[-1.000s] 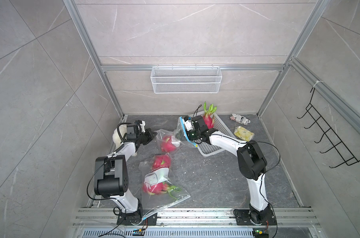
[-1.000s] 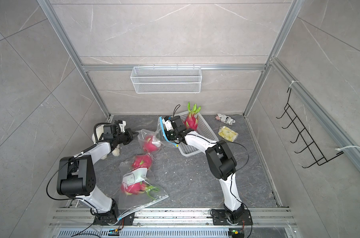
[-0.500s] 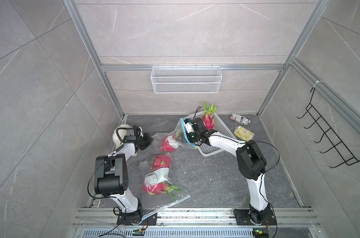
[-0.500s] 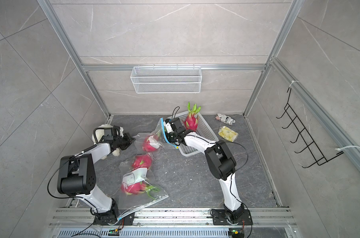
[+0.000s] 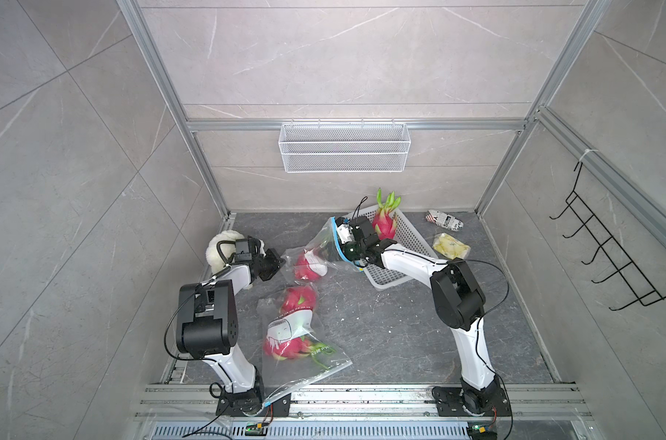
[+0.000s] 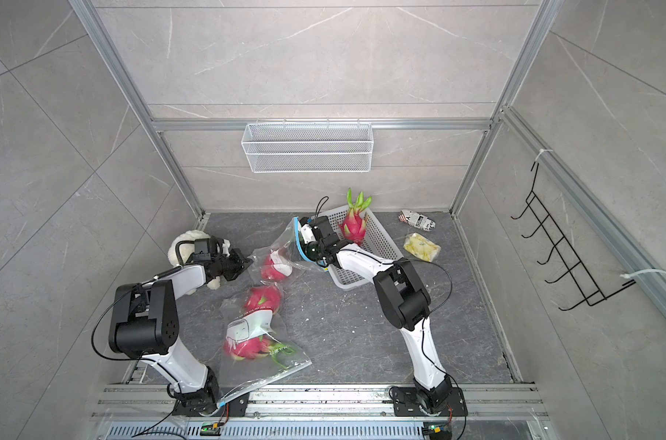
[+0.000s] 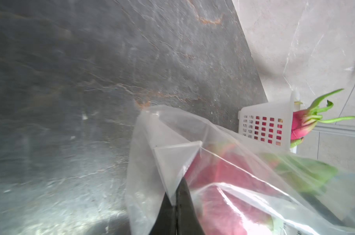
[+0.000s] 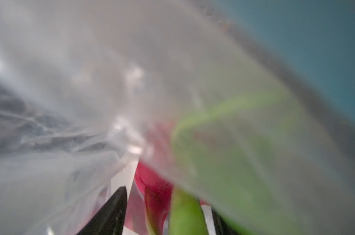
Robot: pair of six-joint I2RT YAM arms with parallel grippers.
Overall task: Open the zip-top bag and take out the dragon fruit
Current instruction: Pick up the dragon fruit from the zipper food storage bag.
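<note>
**Bag stretched between both arms, one fruit inside**

The left gripper [image 7: 175, 200] has its jaws together on a folded corner of the clear zip-top bag [image 5: 312, 249]. The bag is stretched over the floor [image 5: 381, 335] toward the back edge, just left of the white basket [image 5: 409, 244]. Its blue-edged mouth lies around the right gripper [image 8: 166, 215], which reaches inside.

In the right wrist view the black fingers [image 8: 116, 209] stand apart on either side of the pink end and a green spike of the dragon fruit [image 5: 307, 266]. Whether they press on it I cannot tell, since plastic blurs the view. That fruit sits low in the bag, nearer the left gripper's corner.

A second dragon fruit [image 5: 384, 224] stands upright in the basket's back corner. A second bag [image 5: 316, 362] lies flat near the front edge, with a third fruit [image 5: 285, 348] under its printed panel and a fourth fruit [image 5: 299, 299] at its far end.
</note>
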